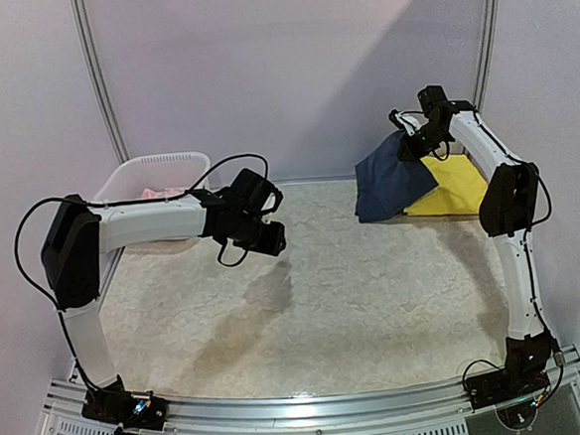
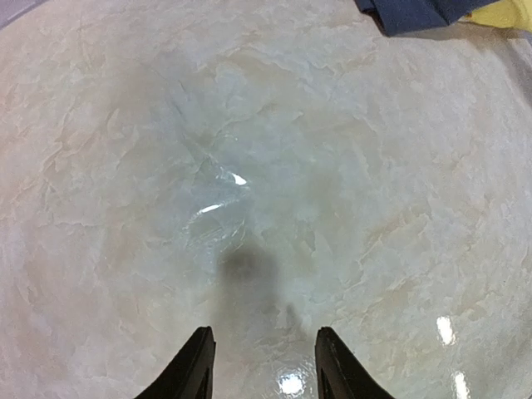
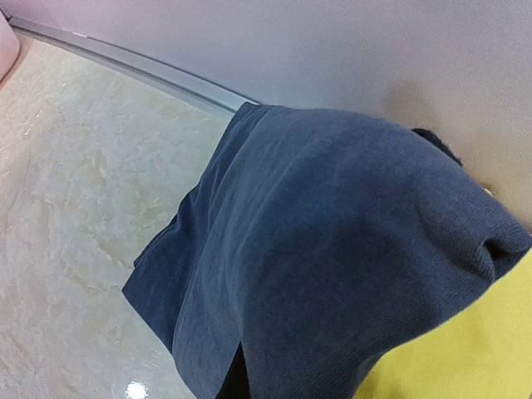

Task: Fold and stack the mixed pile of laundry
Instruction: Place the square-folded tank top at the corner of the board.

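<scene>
Marbled table (image 1: 326, 305) — navy garment (image 1: 387, 186) bunched, draping over yellow one (image 1: 452, 191).

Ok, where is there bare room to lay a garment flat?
The wide middle of the table, between the basket and the navy garment, is bare down to the near edge. The far right corner is crowded: navy garment over the yellow garment, right gripper at it.

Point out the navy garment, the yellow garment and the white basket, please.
navy garment (image 1: 390, 189): top external view, middle of the cloth.
yellow garment (image 1: 456, 192): top external view, its uncovered middle.
white basket (image 1: 161, 159): top external view, far rim.
</scene>
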{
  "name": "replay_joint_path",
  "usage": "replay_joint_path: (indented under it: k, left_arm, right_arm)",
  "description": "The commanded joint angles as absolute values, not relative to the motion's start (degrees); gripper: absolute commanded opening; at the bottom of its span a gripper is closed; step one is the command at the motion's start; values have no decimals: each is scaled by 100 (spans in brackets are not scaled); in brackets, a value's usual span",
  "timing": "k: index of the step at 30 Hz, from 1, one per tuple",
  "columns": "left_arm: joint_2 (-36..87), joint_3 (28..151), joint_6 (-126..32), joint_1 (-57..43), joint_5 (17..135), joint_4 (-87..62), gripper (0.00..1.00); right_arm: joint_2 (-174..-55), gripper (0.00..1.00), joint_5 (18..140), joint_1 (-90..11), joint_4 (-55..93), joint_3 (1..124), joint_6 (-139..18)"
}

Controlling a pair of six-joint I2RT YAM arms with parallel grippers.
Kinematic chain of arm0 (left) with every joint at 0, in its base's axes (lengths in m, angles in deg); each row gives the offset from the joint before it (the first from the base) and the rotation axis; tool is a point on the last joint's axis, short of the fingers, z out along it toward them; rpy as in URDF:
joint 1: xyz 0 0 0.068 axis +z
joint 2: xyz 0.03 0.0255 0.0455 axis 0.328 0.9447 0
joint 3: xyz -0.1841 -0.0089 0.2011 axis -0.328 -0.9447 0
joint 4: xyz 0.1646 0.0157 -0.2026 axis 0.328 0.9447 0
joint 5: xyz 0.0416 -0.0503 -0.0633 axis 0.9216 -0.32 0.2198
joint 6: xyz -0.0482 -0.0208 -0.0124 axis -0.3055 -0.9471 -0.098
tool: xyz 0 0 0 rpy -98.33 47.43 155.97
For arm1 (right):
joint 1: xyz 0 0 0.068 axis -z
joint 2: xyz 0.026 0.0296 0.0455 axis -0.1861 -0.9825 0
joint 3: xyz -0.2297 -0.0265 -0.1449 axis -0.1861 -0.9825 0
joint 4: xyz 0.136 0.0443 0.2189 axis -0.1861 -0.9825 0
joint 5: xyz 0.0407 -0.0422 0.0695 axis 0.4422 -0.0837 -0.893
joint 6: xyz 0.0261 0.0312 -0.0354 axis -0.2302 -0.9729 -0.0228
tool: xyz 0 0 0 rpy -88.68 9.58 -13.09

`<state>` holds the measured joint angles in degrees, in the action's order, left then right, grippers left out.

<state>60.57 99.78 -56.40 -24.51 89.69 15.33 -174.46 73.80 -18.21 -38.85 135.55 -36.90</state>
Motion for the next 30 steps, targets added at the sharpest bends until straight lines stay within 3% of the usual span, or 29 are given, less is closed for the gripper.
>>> replay_joint_path:
  k: [1, 15, 30]
  left_arm:
    - [6280, 10163, -5599, -2573, 9019, 1717, 43]
    - [6636, 10304, -5611, -2689, 8746, 1662, 43]
    - [6867, 10420, -5624, -2742, 8469, 1699, 43]
  right_arm:
    - [-17319, 0, 7559, -1544, -3594, 13852, -3463]
    - [-17194, 0, 7565, -821, -3982, 13852, -2890]
    - [-17417, 0, 8205, -475, -3414, 13854, -2245]
